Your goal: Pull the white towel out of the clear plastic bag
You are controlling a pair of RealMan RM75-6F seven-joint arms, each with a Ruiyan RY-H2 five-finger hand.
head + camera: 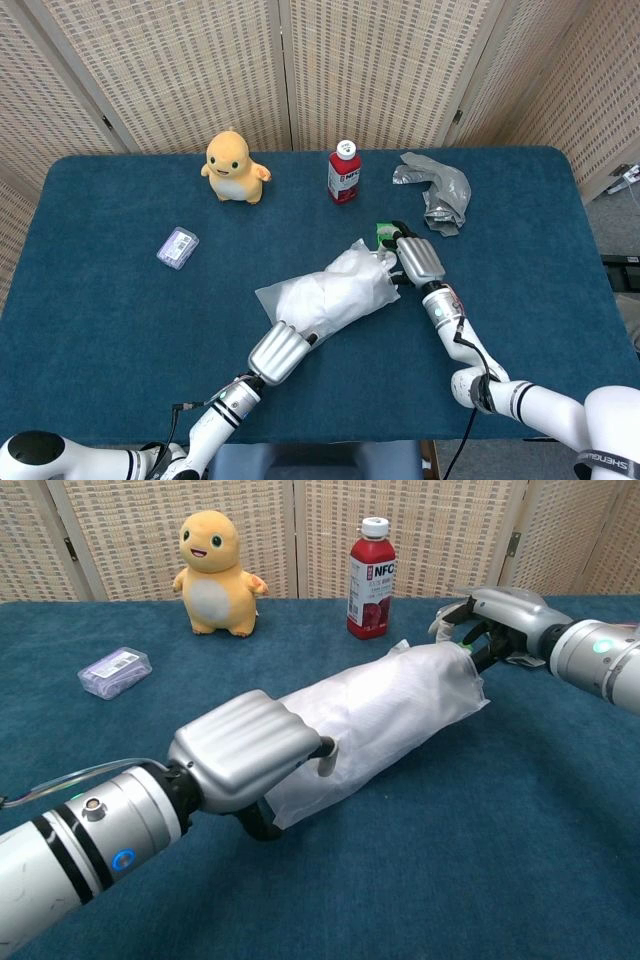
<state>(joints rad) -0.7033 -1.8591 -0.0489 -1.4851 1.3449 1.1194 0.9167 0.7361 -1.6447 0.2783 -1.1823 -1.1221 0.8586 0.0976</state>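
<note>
The clear plastic bag (330,292) (385,715) lies across the middle of the blue table with the white towel (400,705) rolled up inside it. My left hand (278,351) (245,760) sits at the bag's near, lower-left end and grips its edge from the side. At the far, upper-right end my right hand (415,258) (495,620) pinches the bag's corner with its fingers curled around it. Whether the towel itself is caught in either hand is hidden.
A red drink bottle (343,172) (371,578) and a yellow plush toy (233,167) (213,574) stand at the back. A small lilac box (177,248) (114,671) lies at the left. Crumpled grey plastic (436,188) sits at the back right. A green item (385,232) is beside my right hand.
</note>
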